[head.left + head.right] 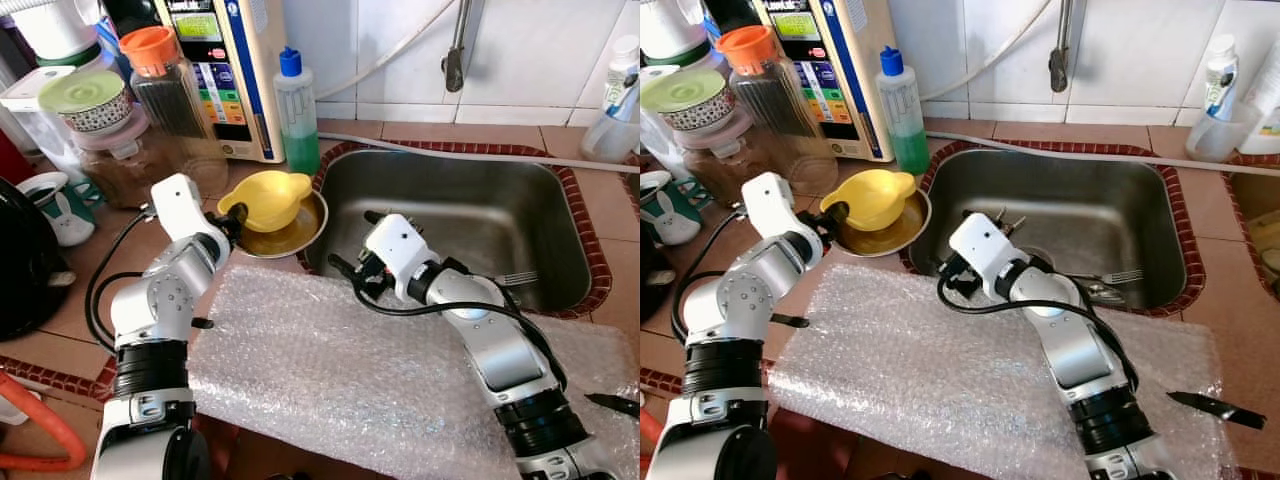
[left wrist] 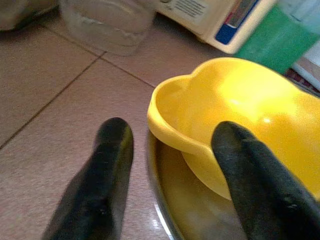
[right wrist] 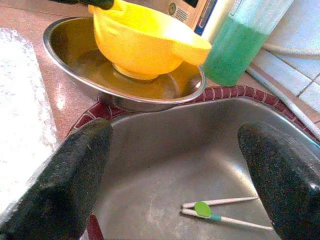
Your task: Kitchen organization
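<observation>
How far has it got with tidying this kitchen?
Little looks done. The left hand, fingers open, is closing on the rim of the yellow plastic bowl that sits in the steel dish. The right hand, open, hovers over the steel sink. Chopsticks and a fork wait there, and a black knife lies on the bubble wrap.

**Stuff Sitting Around the Counter**

A big sheet of bubble wrap [image 1: 340, 370] is lying flat on the counter at the front. A green soap bottle [image 1: 297, 115] is standing by the wall, just beside a water machine [image 1: 235, 70]. A jar [image 1: 165, 85] with an orange lid is standing next to that. A tap [image 1: 455, 60] is hanging on the tiles. A mug [image 1: 62, 212] is sitting far left.
</observation>
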Tool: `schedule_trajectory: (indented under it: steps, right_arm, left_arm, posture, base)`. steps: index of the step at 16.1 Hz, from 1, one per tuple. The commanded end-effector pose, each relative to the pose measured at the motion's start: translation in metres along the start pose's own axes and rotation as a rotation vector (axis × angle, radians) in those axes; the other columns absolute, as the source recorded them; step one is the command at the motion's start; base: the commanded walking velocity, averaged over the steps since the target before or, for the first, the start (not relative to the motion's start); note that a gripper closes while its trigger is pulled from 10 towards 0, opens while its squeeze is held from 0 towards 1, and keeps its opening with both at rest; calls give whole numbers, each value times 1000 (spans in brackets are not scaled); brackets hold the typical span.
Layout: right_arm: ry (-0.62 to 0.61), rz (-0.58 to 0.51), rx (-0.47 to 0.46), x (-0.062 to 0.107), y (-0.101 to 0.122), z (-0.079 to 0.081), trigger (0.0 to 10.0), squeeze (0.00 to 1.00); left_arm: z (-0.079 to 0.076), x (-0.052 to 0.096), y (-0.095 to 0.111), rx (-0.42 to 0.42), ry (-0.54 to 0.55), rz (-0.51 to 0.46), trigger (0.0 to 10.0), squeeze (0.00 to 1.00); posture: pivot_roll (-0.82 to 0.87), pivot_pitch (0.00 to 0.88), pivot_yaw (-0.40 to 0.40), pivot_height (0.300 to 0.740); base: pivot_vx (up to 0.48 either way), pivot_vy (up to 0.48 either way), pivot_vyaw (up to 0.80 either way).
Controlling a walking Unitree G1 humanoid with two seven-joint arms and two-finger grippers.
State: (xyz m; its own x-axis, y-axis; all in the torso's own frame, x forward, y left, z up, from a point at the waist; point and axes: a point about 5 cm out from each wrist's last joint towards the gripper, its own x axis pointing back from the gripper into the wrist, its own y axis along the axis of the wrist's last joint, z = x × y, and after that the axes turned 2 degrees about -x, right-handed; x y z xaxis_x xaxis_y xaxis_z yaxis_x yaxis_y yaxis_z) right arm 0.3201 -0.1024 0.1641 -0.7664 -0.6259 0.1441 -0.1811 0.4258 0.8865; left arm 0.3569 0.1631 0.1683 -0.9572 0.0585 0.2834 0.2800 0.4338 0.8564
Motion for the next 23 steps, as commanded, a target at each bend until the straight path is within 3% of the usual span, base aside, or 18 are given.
schedule_trajectory:
  steps: [1,7,14,21,22,23]
  right_arm:
    - [16,-24,23,-2,8,2,10000,0]
    - [14,-23,29,-2,8,1,10000,0]
    - [11,-20,30,-2,7,0,10000,0]
    - [9,-20,41,-3,7,-3,10000,0]
    - [9,-19,42,-3,7,-3,10000,0]
    - [11,-19,44,-3,7,-3,10000,0]
  left_arm:
    - [8,0,3,15,46,-1,0,0]
    - [6,-1,8,57,54,-14,0,0]
    - [26,1,21,55,164,-74,0,0]
    - [23,1,23,68,129,-93,0,0]
    - [17,1,25,51,79,-90,1765,0]
    - [10,2,25,40,39,-88,10000,259]
  posture:
    - [-220,101,164,740]
    - [-222,101,163,740]
    - [-217,100,160,740]
    - [-216,95,154,740]
    - [-215,93,152,740]
    - [-214,91,152,740]
  base:
    - [0,0,0]
    - [0,0,0]
    - [0,0,0]
    - [0,0,0]
    - [0,0,0]
    - [0,0,0]
